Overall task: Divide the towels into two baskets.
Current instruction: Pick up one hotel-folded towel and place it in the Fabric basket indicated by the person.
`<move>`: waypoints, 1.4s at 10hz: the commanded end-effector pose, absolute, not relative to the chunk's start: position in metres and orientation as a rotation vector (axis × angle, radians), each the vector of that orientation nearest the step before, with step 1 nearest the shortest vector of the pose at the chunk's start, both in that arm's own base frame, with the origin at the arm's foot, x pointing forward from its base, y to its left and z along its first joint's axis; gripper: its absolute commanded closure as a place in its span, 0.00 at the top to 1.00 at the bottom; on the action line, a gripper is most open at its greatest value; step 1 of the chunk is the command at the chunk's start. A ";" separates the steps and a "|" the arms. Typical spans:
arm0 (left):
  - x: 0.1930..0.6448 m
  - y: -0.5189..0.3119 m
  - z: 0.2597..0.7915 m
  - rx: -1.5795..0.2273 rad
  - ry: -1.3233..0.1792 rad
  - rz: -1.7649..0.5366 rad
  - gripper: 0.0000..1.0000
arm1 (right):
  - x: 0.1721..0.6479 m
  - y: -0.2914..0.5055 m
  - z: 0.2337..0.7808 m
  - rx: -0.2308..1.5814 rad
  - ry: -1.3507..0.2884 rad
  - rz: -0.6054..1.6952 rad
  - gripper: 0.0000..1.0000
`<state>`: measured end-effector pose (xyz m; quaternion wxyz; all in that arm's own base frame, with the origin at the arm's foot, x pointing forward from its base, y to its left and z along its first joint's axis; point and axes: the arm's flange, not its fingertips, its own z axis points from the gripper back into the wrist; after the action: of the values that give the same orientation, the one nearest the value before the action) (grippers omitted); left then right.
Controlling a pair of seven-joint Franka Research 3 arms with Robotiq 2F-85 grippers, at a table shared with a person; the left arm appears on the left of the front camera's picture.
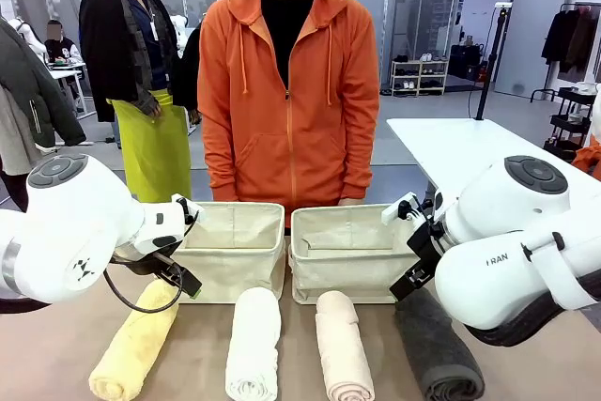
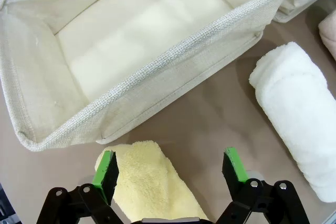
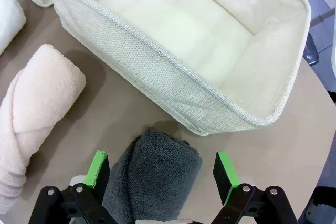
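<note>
Four rolled towels lie in a row on the near side of the table: pale yellow (image 1: 133,343), white (image 1: 254,343), pink-beige (image 1: 342,347) and dark grey (image 1: 438,348). Behind them stand two cream baskets, the left one (image 1: 231,251) and the right one (image 1: 349,255), both with nothing in them. My left gripper (image 2: 170,169) hangs open above the yellow towel's (image 2: 149,179) far end, just in front of the left basket (image 2: 173,66). My right gripper (image 3: 160,169) hangs open over the grey towel's (image 3: 157,174) far end, in front of the right basket (image 3: 157,77).
A person in an orange hoodie (image 1: 289,91) stands close behind the baskets at the far edge. The white towel (image 2: 299,114) lies to the right of my left gripper, and the pink-beige towel (image 3: 37,108) to the left of my right gripper. Another white table (image 1: 470,152) stands at the back right.
</note>
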<state>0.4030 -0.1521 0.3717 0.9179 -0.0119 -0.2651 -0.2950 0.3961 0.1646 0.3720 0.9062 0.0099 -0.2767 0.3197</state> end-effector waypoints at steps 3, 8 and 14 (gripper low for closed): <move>0.406 -0.150 0.381 -0.031 -0.551 -0.601 1.00 | 0.399 0.164 0.383 0.022 -0.593 0.658 1.00; 0.399 -0.130 0.446 -0.285 -0.438 -0.592 1.00 | 0.399 0.144 0.452 0.230 -0.556 0.669 1.00; 0.386 -0.028 0.447 -0.917 -0.408 -0.430 1.00 | 0.399 0.045 0.464 0.876 -0.419 0.500 1.00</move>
<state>0.3871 -0.0451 0.4540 0.8744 -0.3846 -0.1912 -0.2257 0.3915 0.0622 0.4724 0.8652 0.3749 -0.2100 0.2585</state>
